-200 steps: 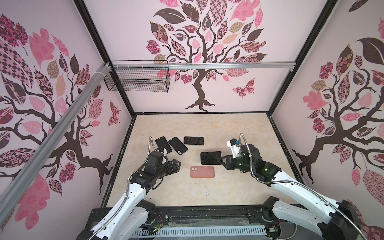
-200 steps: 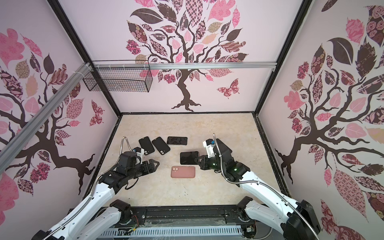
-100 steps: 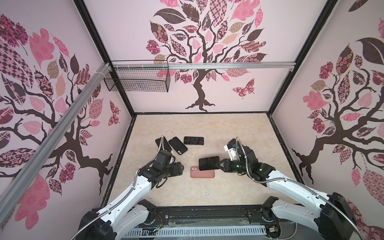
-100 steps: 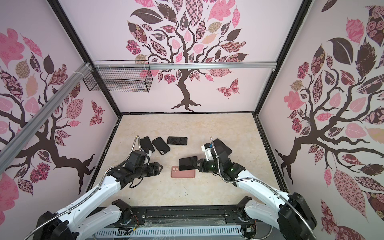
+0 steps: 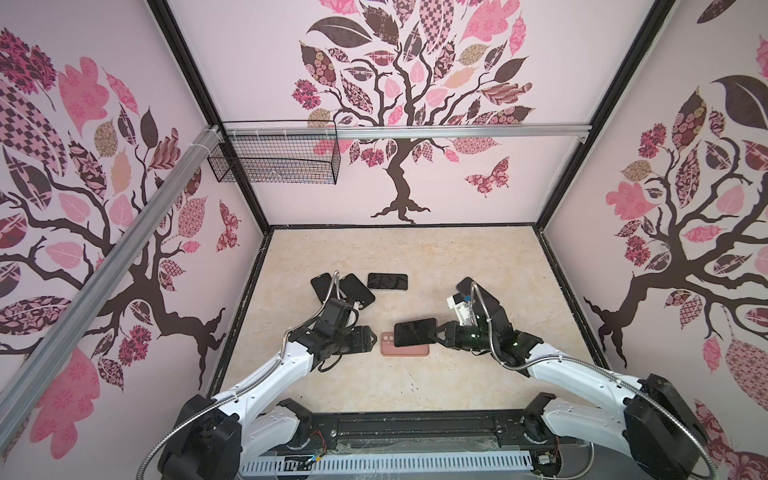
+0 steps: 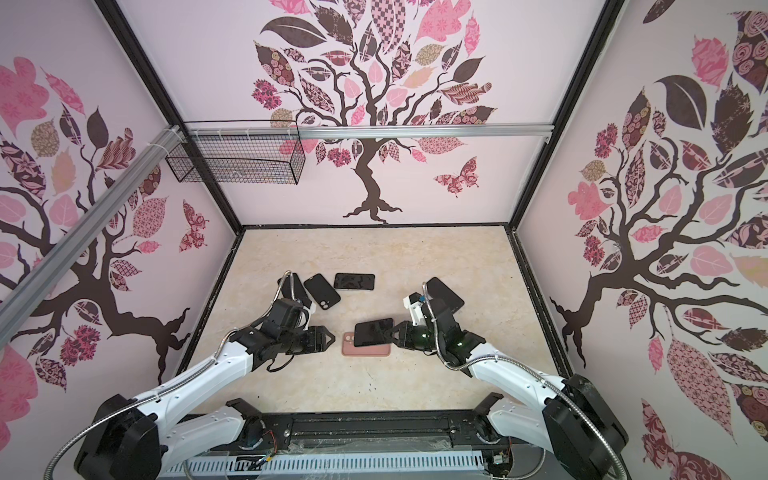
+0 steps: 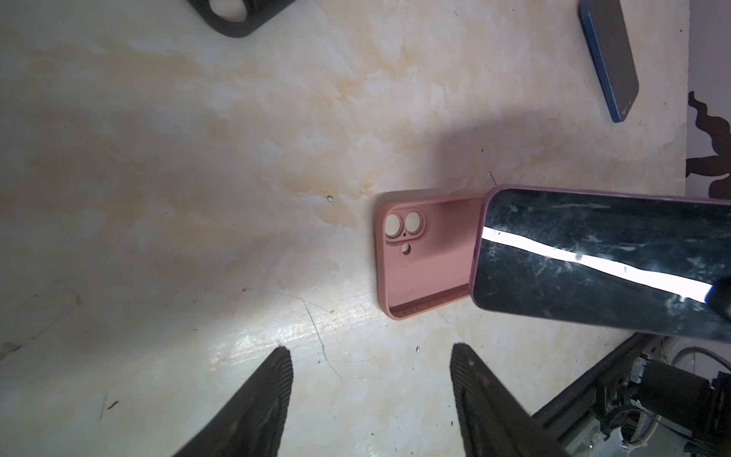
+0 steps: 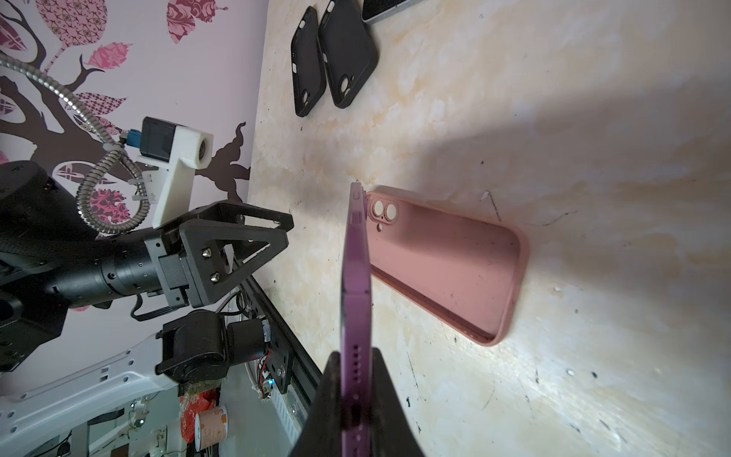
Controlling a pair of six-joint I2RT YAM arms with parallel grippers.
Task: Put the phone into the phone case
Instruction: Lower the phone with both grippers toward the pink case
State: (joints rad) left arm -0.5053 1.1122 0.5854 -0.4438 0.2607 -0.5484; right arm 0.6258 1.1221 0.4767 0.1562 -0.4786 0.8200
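Observation:
A pink phone case (image 5: 388, 341) (image 6: 365, 351) lies open side up on the marble table, its camera cut-out toward the left arm. A purple-edged phone (image 5: 415, 331) (image 6: 374, 331) hovers screen up, slightly tilted, over the case's right part. My right gripper (image 5: 438, 332) (image 8: 356, 356) is shut on the phone's right end. In the right wrist view the phone (image 8: 356, 277) is edge-on beside the case (image 8: 447, 261). My left gripper (image 5: 372, 338) (image 7: 368, 352) is open and empty, just left of the case (image 7: 427, 257), not touching it. The phone (image 7: 593, 261) covers that case's far end.
Two black cases (image 5: 322, 286) (image 5: 357, 291) and a dark phone (image 5: 387, 281) lie behind the left arm. Another dark phone (image 5: 467, 286) lies behind the right wrist. A wire basket (image 5: 274, 158) hangs on the back wall. A black rail (image 5: 415, 428) runs along the table's front edge.
The right gripper carried the phone left and forward until it hangs over the pink case. The left arm moved right, up to the case's left end, and its jaws narrowed.

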